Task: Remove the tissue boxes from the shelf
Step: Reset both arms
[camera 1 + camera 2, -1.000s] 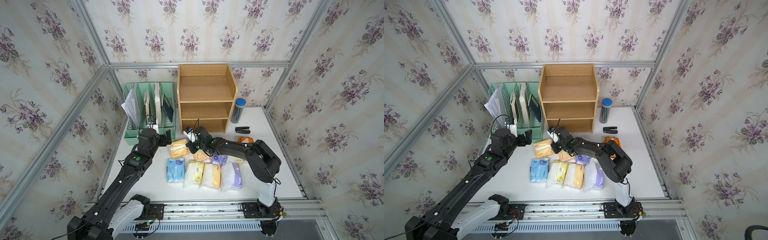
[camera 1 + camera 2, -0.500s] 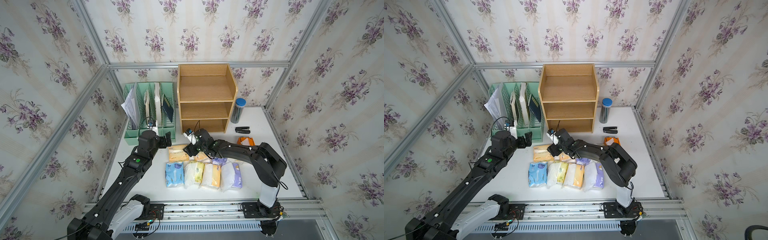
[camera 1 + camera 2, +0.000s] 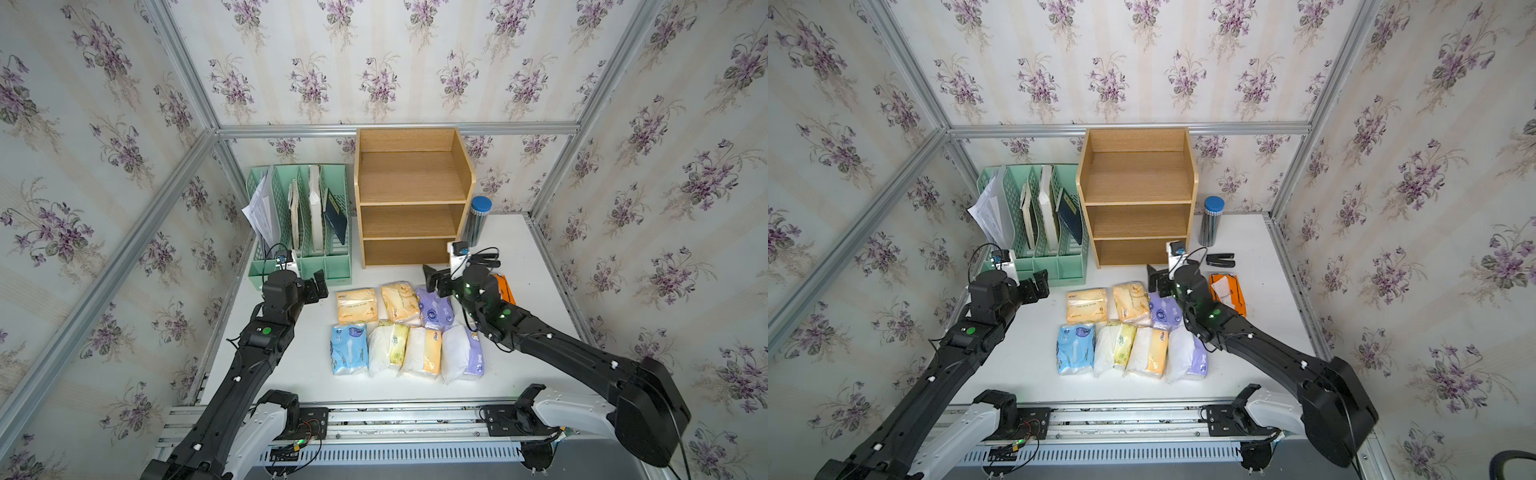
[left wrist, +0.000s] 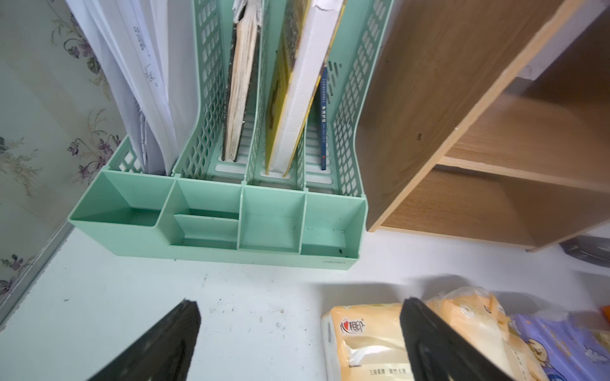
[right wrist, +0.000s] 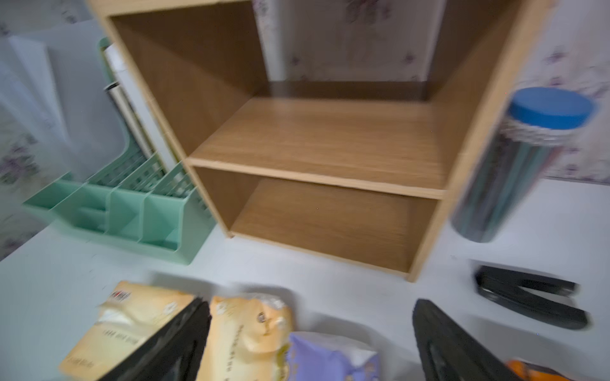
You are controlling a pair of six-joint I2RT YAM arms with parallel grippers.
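You're looking at a light-brown wood-grain shelf, a mint-green lattice rack, a near light-blue pack, a pale-orange pack and a purple pack on the white table, a blue-capped tube, and cream-striped walls with purple flowers.

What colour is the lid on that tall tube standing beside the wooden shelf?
The lid is blue. It shows largest in the right wrist view.

The left arm and the right arm both stretch forward and lean inward, the left claw held well above the table with jaws spread wide and empty, and the right claw equally wide and gripping nothing.
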